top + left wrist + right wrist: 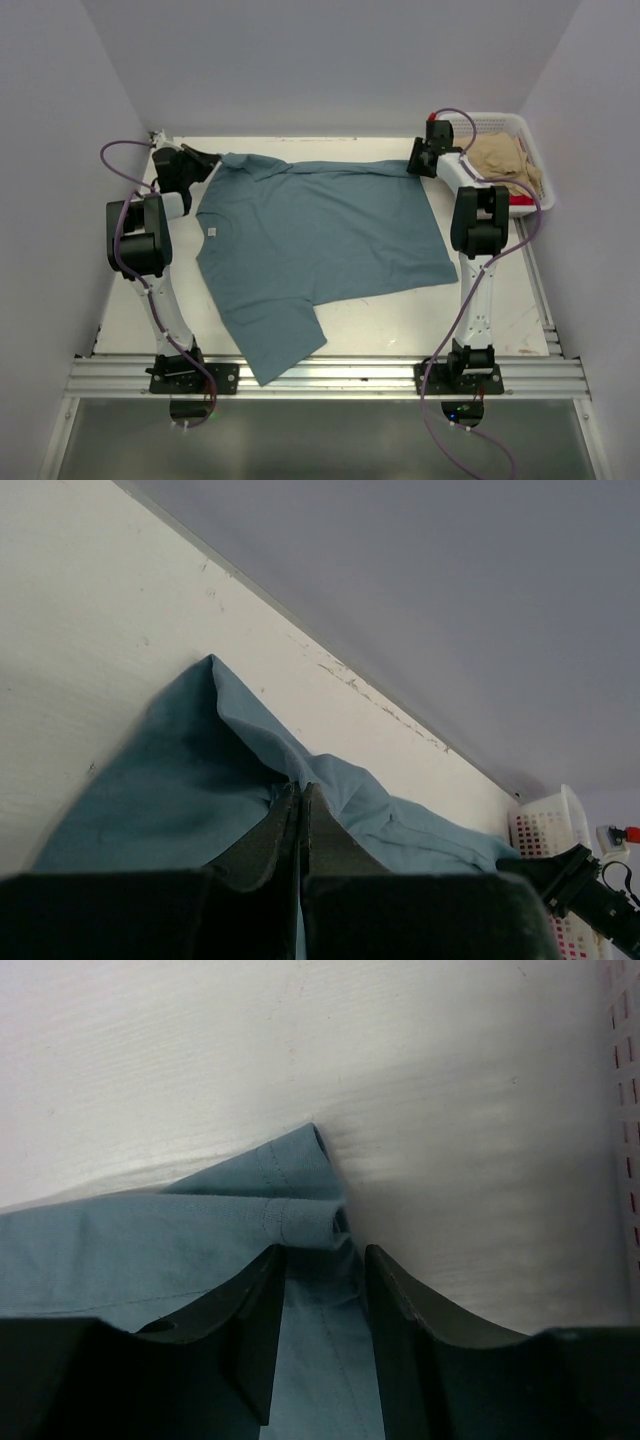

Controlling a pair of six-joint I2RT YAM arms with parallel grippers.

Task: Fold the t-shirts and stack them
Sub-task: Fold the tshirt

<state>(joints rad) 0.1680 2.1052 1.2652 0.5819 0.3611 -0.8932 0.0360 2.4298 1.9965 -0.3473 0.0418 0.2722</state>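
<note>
On scuffed white tabletop [390, 325], soft teal-blue t-shirt [320, 235], flat, far corners rumpled.

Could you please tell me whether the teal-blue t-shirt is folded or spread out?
Spread out: the large teal-blue cotton t-shirt lies open across the white table.

No text, brand, number or sign can be read in any view. The only label is a small white tag [212, 231] on the teal shirt [330, 235]. It sits just below the collar, on the side of the left fingers [262, 852] and a little nearer the arm bases than they are. Any print on it is too small to make out.
</note>
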